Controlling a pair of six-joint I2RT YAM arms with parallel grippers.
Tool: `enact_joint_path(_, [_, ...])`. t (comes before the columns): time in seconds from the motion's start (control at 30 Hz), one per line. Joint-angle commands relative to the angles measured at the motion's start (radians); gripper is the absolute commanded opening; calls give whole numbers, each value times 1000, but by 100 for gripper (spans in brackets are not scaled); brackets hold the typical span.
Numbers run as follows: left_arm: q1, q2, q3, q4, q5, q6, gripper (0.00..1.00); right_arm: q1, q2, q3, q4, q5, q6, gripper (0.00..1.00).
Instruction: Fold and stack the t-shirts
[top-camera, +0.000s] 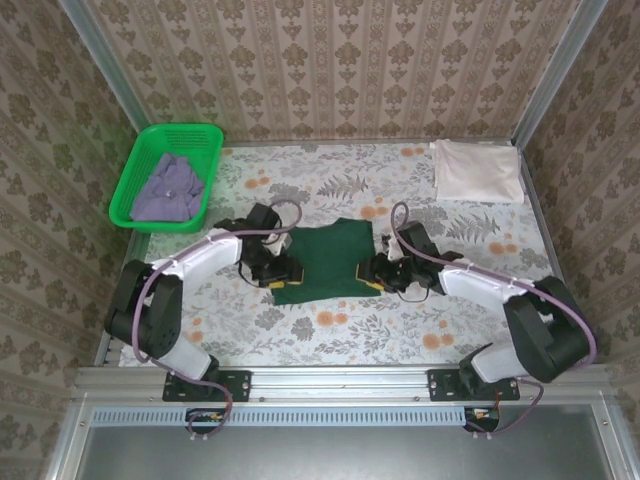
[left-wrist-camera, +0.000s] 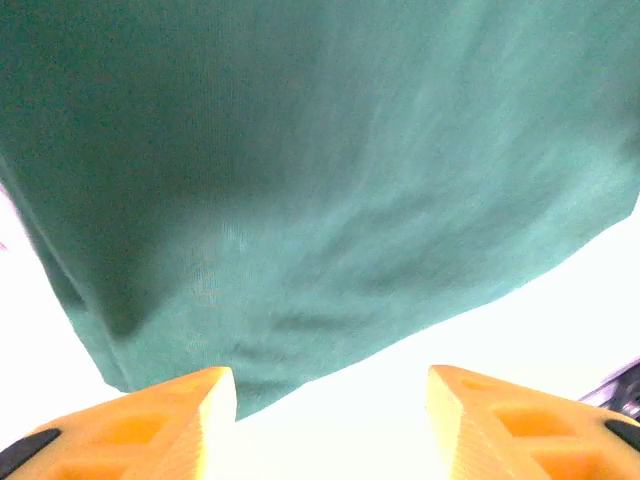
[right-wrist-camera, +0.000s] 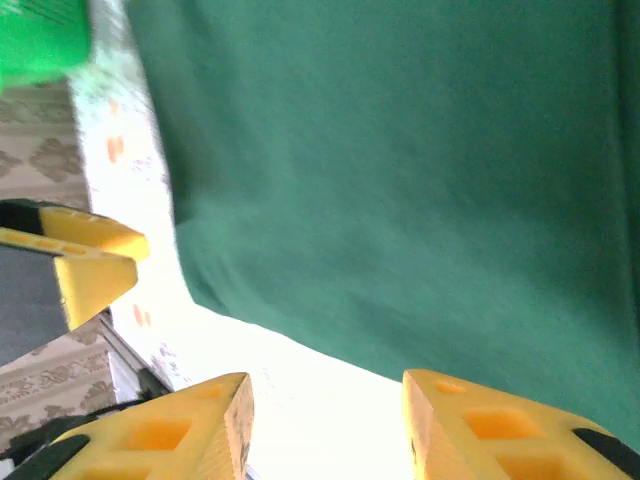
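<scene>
Top external view counts three t-shirts and one container. The bright green plastic basket (top-camera: 182, 129) sits at the table's 10 o'clock corner and holds the greyish-lavender shirt (top-camera: 168, 188), bunched up. The cream-white shirt (top-camera: 477, 170) lies folded flat at 1 o'clock on the flower-patterned table (top-camera: 330, 330). The dark green shirt (top-camera: 325, 262) lies flat at the middle, a rough rectangle. The left gripper (top-camera: 283, 272) is at its 9 o'clock edge and the right gripper (top-camera: 378, 275) at its 3 o'clock edge, both low over the table. In the left wrist view the orange fingers (left-wrist-camera: 150, 425) stand spread and released, the green hem just ahead of their tips. In the right wrist view the yellow fingers (right-wrist-camera: 500, 425) are likewise apart, grasping nothing, with the cloth's edge just beyond them.
</scene>
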Motion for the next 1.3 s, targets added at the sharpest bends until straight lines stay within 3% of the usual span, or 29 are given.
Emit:
enact_joint_path(0.0, [83,50,118,-78,-26,54,57,-27,67,177,-96,78,-73,44])
enact_joint_path(0.07, [130,103,176,-84,-38,71,59,-32,155,305,-224,162,-139,46])
enact_joint_path(0.13, [173,170,242,-85,-62,89,63,-40,262,435,-323,232,-205,54])
enact_joint_path(0.27, [235,312,334,-71,-24,112,64,-44,448,630,-443,354,-311,58])
enact_joint_path(0.47, [233,458,429,-81,-5,160,63,-51,598,775,-520,432,-389,58])
enact_joint_path(0.57, [235,481,430,-55,1,153,60,-54,636,805,-531,430,-405,52])
enact_joint_path(0.7, [235,520,438,-41,3,147,46,-59,685,835,-554,423,-405,36])
enact_joint_path(0.8, [238,532,436,-32,-10,141,25,-67,695,832,-548,435,-393,20])
enact_joint_path(0.93, [247,542,426,-19,-53,134,0,-100,713,824,-549,451,-350,9])
enact_joint_path(1.13, [259,517,374,11,-176,96,0,-135,765,852,-574,434,-328,8])
enact_joint_path(1.27, [258,494,360,26,-192,92,0,-148,786,885,-610,417,-303,13])
